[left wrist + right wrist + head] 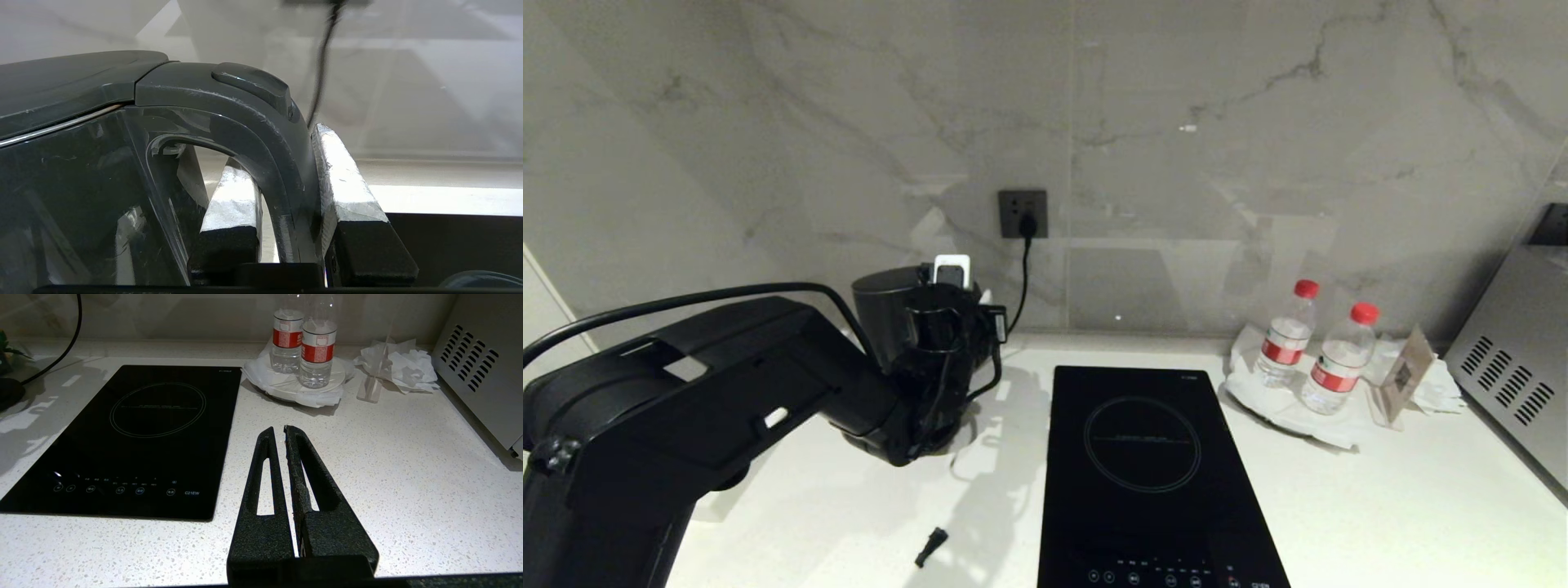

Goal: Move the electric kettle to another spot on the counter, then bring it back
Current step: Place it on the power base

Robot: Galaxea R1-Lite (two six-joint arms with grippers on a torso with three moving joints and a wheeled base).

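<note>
Left wrist view showed the left hand [286, 196] clamped across the upright electric kettle's [81, 163] loop handle [265, 134]; the right hand [284, 435], closed and empty, was well apart.

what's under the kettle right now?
Cannot tell. In the head view the left claw, shut on the electric kettle handle, and its arm cover the kettle's lower part. Only white counter shows around them.
</note>
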